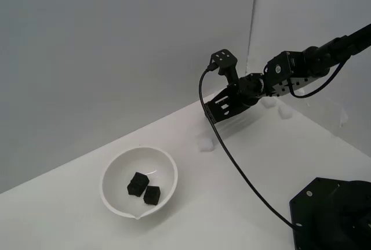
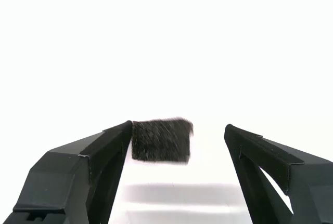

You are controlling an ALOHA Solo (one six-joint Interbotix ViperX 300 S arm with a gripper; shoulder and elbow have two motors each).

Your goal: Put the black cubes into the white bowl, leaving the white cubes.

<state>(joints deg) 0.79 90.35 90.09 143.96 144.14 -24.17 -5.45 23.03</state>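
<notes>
In the wrist view a black cube (image 2: 161, 141) lies between the fingers of my gripper (image 2: 177, 135). It touches one finger (image 2: 106, 146), and a clear gap separates it from the other finger (image 2: 260, 148), so the jaws stand open. In the exterior view my gripper (image 1: 211, 111) is low over the white surface near the back wall, and it hides that cube. The white bowl (image 1: 168, 169) sits toward the exterior view's left and holds two black cubes (image 1: 137, 184) (image 1: 152, 195). A white cube (image 1: 206, 144) lies just below the gripper.
Two more white cubes (image 1: 268, 102) (image 1: 286, 112) lie behind the arm near the wall corner. The arm's black base (image 1: 333, 215) fills the exterior view's lower right. A black cable (image 1: 243, 174) runs from the wrist down to the base.
</notes>
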